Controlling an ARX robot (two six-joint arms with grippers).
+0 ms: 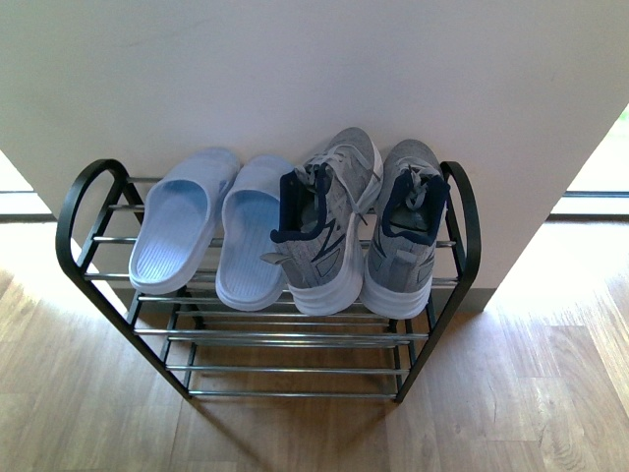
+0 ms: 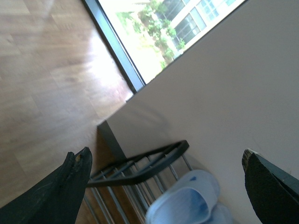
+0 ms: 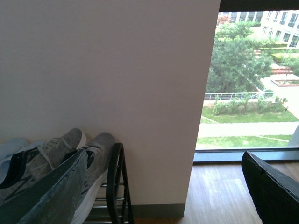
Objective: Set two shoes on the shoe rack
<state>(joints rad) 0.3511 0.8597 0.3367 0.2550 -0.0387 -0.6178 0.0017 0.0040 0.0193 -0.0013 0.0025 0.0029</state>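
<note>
1. The shoe rack (image 1: pixel 295 339) stands on the wooden floor (image 1: pixel 550 393) with its back against a pale wall (image 1: pixel 295 69); its black arched side frames close each end and thin silver rods run between them in several tiers.
2. On the top tier, at the rack's right end, sit two grey sneakers: the right sneaker (image 1: pixel 405 228) lies just inside the right side frame, and the left sneaker (image 1: pixel 329 221) sits beside it, the two touching along their sides. Both have their toes toward the wall and their white-soled heels at the front edge of the rack. The left sneaker's dark tongue is folded outward.
3. On the same tier, toward the rack's left end, lie two pale blue slippers: the left slipper (image 1: pixel 182 218) near the left side frame and the right slipper (image 1: pixel 251 231) between it and the sneakers, overlapped by the left sneaker.
4. The lower tiers hold only bare rods as far as the front view shows.
5. Neither arm appears in the front view.
6. The left gripper (image 2: pixel 168 186) has its jaws spread wide and holds nothing; it is above the rack's left end and the slippers.
7. The right gripper (image 3: pixel 163 186) is likewise spread wide and empty, beside the rack's right side frame, with a window (image 3: pixel 252 79) beyond the wall's edge.
</note>
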